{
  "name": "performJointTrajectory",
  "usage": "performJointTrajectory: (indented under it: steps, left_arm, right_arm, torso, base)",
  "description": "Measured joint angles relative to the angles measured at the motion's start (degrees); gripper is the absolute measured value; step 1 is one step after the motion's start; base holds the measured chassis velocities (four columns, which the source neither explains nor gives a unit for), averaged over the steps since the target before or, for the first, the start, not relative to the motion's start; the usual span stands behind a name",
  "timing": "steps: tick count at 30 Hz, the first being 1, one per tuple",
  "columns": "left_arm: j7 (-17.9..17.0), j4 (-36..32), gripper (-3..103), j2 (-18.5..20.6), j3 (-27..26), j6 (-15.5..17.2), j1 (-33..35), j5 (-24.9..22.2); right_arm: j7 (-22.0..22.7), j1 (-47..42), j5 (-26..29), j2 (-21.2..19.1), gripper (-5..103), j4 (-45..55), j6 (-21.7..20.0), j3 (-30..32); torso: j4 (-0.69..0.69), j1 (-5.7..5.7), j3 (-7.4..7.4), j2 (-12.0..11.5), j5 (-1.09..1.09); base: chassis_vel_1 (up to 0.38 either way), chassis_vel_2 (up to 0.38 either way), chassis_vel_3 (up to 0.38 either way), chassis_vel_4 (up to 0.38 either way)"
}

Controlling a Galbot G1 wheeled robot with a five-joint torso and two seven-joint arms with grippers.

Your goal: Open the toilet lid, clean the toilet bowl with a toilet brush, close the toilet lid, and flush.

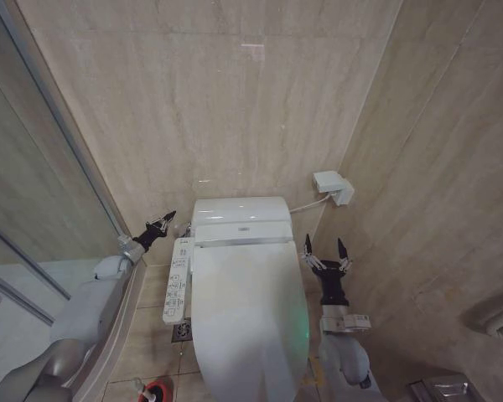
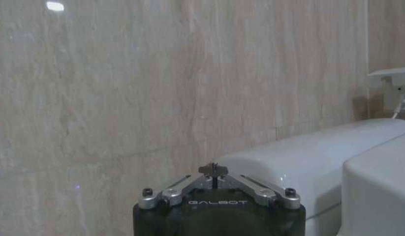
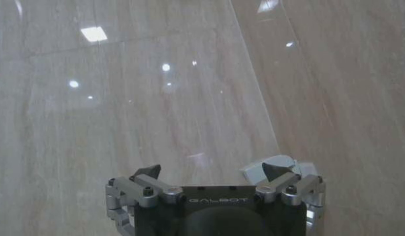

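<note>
The toilet lid is a smooth white oval lying shut, so the toilet bowl beneath it is hidden. My left gripper is shut and empty, raised beside the toilet's rear left corner near the wall. In the left wrist view its gripper has both tips meeting, with the toilet's white rear housing beside it. My right gripper stands open and empty just right of the lid, pointing at the back wall. The right wrist view shows this gripper spread wide. The toilet brush stands in its red cup on the floor, left of the toilet.
A long white button panel runs along the toilet's left side. A white wall box with a cable hangs at the right corner, and the wrist views show the same box. A glass shower screen closes off the left.
</note>
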Motion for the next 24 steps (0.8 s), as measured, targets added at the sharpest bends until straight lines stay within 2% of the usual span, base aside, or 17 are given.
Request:
performJointTrajectory:
  steps: [7, 16, 24]
  left_arm:
    - [0.65, 3.39, 0, -1.02, -0.38, 0.05, -1.8, 1.51]
    - [7.27, 6.8, 0, -0.13, 0.01, -0.22, -4.75, 5.45]
    - [8.84, 10.15, 0, -1.14, -0.08, -1.02, -5.68, 8.67]
  right_arm:
    - [-0.02, -0.1, -0.06, 0.1, 100, 0.0, 0.09, 0.08]
    - [-0.04, 0.31, -0.08, 0.2, 100, -0.5, 0.14, 0.12]
    - [-0.06, 0.89, -0.13, 0.45, 100, -1.4, 0.33, -0.04]
  torso:
    - [0.02, 0.0, 0.0, 0.0, 0.01]
    - [0.02, 0.0, 0.0, 0.0, 0.01]
    - [0.01, 0.0, 0.0, 0.0, 0.0]
  base:
    - [0.0, 0.0, 0.0, 0.0]
    - [0.0, 0.0, 0.0, 0.0]
    - [0.0, 0.0, 0.0, 0.0]
